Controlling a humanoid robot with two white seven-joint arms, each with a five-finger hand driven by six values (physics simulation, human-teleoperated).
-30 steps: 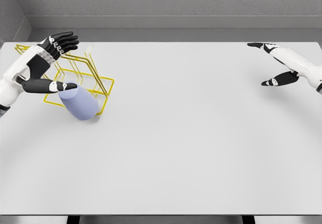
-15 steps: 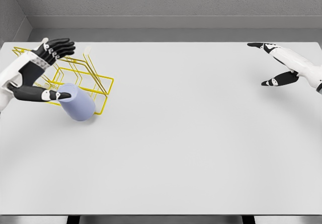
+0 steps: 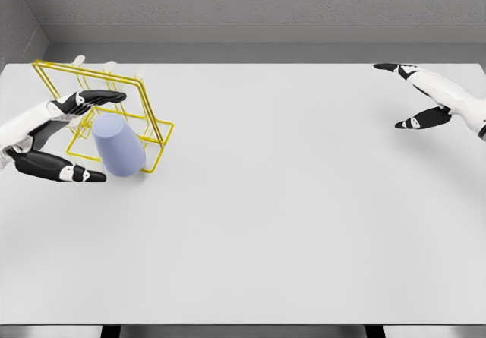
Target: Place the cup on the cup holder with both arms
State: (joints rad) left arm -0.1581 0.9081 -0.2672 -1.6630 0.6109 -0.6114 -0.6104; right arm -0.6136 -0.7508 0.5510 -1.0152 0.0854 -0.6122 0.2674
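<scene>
I see the lavender cup (image 3: 118,146) upside down at the front of the yellow wire cup holder (image 3: 137,118), its axis leaning slightly left, apparently touching it. My left hand (image 3: 57,137) brackets it, fingers spread; right hand (image 3: 429,99) rests open far right.

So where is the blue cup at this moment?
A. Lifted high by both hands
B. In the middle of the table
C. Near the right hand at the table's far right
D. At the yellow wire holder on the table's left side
D: the blue cup sits against the yellow wire holder, by the open left hand.
</scene>
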